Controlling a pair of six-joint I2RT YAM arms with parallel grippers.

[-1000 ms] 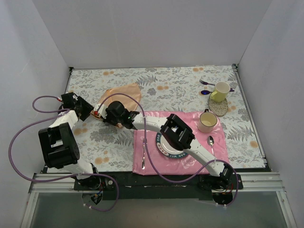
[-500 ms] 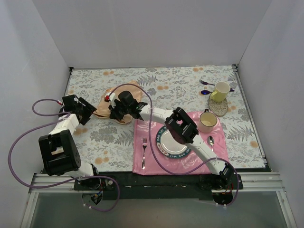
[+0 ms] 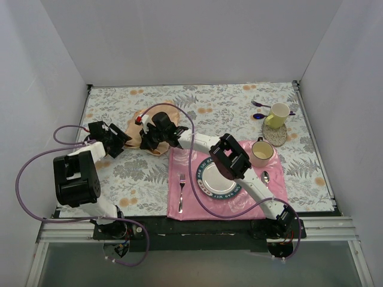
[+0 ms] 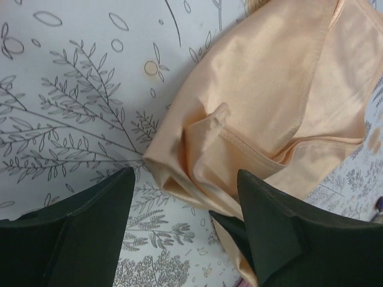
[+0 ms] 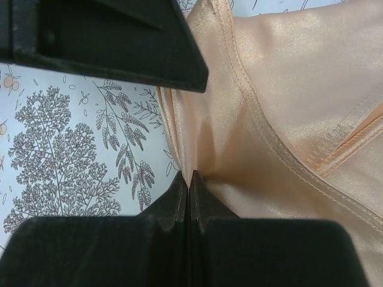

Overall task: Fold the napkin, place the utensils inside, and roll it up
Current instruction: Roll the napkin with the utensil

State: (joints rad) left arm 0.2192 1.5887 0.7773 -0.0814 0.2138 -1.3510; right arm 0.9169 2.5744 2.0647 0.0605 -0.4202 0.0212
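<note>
Napkin (image 3: 133, 133) bunched on the fern-printed tablecloth (image 3: 239, 107), left of centre, just beyond the far left corner of the pink placemat (image 3: 275, 192). Lies in loose overlapping folds, peach-gold satin (image 4: 269, 89) with hemmed edges turned up and one small corner poking out of a crease. Right gripper (image 3: 148, 139) stretched across from the right, low over the cloth; fingers (image 5: 173, 203) pressed together in the right wrist view, a taut ridge of the satin (image 5: 299, 89) drawn into the seam between them, so clamped on the cloth. Left gripper (image 3: 119, 142) just beside the cloth's left edge, fingers (image 4: 90, 227) spread wide, the nearest corner of the folds lying in the gap (image 4: 182, 197); whether either finger touches the fabric cannot be told. On the placemat: a dark-rimmed plate (image 3: 215, 185), a silver fork (image 3: 181, 192) to its left, a silver spoon (image 3: 265, 176) to its right, a pale cup (image 3: 261, 152) at the far right corner. Farther back on the right, a yellow mug (image 3: 277, 115) with a purple spoon and fork beside it.
</note>
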